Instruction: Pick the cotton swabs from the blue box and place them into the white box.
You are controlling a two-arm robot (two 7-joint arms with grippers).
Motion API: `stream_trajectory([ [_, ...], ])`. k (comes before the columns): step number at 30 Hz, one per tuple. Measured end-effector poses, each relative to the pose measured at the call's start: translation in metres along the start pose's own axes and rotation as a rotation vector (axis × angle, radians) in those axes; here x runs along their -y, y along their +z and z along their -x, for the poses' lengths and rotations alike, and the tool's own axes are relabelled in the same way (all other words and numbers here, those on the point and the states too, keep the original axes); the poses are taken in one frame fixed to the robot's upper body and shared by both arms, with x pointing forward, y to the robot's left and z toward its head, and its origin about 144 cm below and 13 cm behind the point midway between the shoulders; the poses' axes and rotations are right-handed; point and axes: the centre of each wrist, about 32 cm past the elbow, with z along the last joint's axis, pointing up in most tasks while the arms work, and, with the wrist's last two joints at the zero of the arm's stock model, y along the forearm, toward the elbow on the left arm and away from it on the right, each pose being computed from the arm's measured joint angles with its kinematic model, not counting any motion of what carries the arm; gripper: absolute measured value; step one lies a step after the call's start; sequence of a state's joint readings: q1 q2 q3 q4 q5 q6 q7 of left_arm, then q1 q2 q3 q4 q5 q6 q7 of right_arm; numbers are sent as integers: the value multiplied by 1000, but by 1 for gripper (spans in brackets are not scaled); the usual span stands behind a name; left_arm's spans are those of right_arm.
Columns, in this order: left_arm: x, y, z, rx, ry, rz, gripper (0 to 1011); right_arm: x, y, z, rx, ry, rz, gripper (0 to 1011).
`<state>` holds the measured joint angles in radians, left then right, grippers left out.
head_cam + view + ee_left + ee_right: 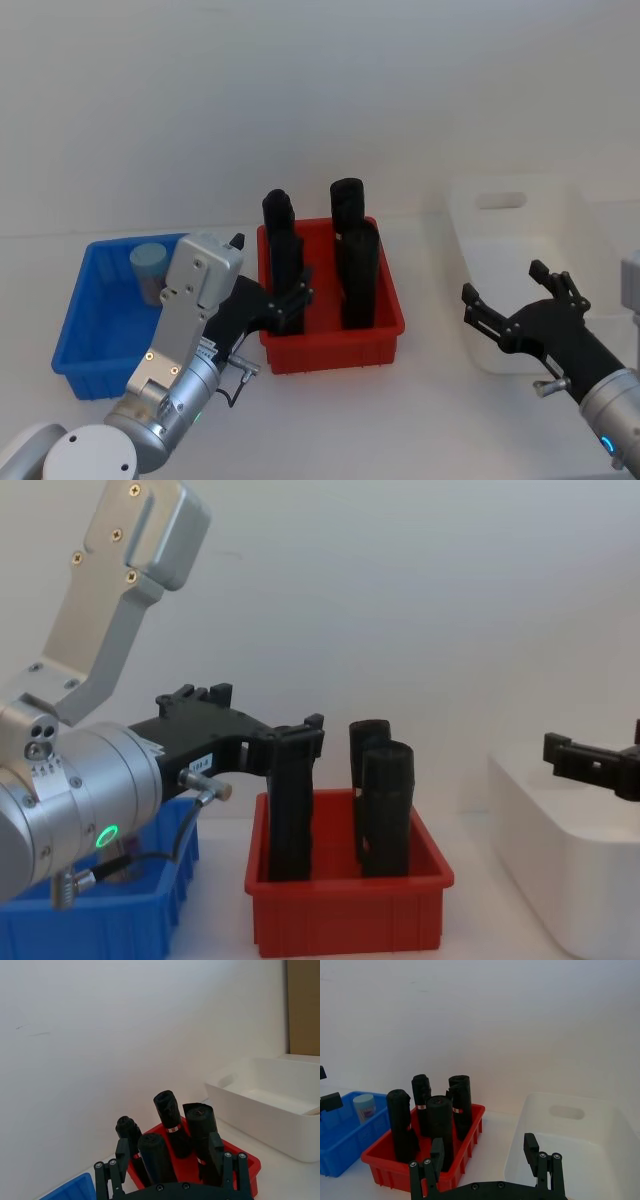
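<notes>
One tub of cotton swabs [150, 268] with a pale lid stands in the far part of the blue box [95, 330] on the left; the right wrist view also has the tub [364, 1106] and the blue box [340, 1147]. My left gripper [292, 300] hangs open over the gap between the blue box and a red bin, to the right of the tub, holding nothing. The white box [470, 255] sits at the right. My right gripper [508, 292] is open and empty at its near left corner. In the wrist views, both the left gripper [169, 1157] and the right gripper [484, 1152] have their fingers wide apart.
A red bin [385, 325] with several tall black upright rolls [355, 265] stands between the two boxes, close to my left fingers. A white wall lies behind the table. Bare tabletop lies in front of the bins.
</notes>
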<state>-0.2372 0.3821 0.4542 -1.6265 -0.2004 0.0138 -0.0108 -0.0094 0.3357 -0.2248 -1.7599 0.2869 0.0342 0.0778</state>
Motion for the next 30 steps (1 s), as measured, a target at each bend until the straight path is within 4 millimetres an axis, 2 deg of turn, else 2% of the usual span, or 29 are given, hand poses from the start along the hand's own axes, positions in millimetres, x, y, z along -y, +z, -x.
stream_trajectory([
  [16, 0, 0, 0, 0, 0, 0, 1004, -19, -7, -7, 8, 48, 16, 1001],
  [30, 0, 0, 0, 0, 0, 0, 1004, -54, -20, -12, 24, 102, 41, 1001],
])
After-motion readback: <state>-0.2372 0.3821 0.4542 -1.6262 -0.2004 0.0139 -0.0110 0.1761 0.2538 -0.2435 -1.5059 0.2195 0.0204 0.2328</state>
